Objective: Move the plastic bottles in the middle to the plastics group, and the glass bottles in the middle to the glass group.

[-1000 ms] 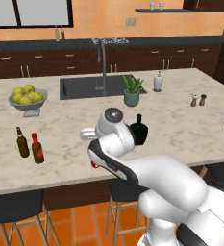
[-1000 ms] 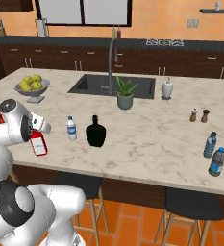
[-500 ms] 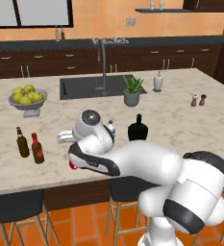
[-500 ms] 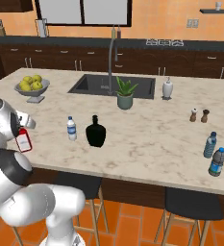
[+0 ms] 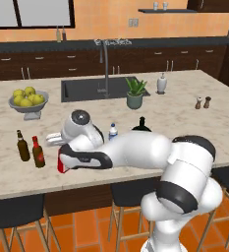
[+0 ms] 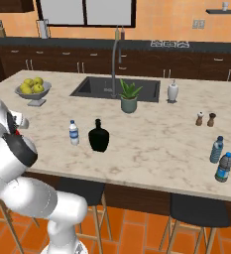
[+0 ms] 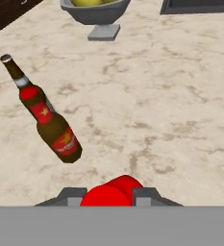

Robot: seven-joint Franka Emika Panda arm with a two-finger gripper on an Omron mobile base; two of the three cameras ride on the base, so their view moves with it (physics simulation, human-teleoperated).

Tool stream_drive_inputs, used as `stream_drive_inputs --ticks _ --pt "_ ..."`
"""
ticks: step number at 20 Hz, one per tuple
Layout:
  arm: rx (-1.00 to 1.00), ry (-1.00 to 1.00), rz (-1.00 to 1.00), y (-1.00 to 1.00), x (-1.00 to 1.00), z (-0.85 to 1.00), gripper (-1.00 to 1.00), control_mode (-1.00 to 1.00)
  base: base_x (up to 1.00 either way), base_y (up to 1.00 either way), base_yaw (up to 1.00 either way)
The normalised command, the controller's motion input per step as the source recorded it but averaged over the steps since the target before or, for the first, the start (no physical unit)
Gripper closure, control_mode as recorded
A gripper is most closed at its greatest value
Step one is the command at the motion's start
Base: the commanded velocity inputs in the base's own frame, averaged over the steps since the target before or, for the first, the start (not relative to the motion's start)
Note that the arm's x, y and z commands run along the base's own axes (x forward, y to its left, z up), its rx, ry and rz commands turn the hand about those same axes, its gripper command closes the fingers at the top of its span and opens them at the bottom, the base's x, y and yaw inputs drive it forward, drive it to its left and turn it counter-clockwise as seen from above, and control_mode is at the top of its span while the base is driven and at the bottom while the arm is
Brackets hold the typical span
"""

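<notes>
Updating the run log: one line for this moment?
hand: shut on flat red bottle | position: beside glass group | water bottle, black bottle: mid-counter

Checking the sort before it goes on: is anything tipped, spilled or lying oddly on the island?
Nothing stands out. The water bottle and black bottle stand upright mid-counter, the brown bottle and dark-red bottle upright at the left. The gripper holds the red bottle beside them. No spills show.

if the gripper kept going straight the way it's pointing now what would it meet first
Probably bare counter. The gripper, shut on the flat red bottle, looks down at open marble. The dark-red bottle and brown bottle stand off to one side, though depth is unclear.
</notes>
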Motion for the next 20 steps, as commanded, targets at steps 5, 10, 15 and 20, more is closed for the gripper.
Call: stream_drive_inputs --ticks 5,10,15,20 --pt "0.00 0.00 0.07 0.21 0.24 -0.02 1.00 -1.00 0.00 0.00 0.00" --pt "0.00 0.00 0.03 0.14 0.19 -0.12 1.00 -1.00 0.00 0.00 0.00" --pt "-0.03 0.00 0.00 0.12 0.07 -0.25 1.00 -1.00 0.00 0.00 0.00" --pt "-0.01 0.00 0.00 0.13 0.11 -0.25 1.00 -1.00 0.00 0.00 0.00"
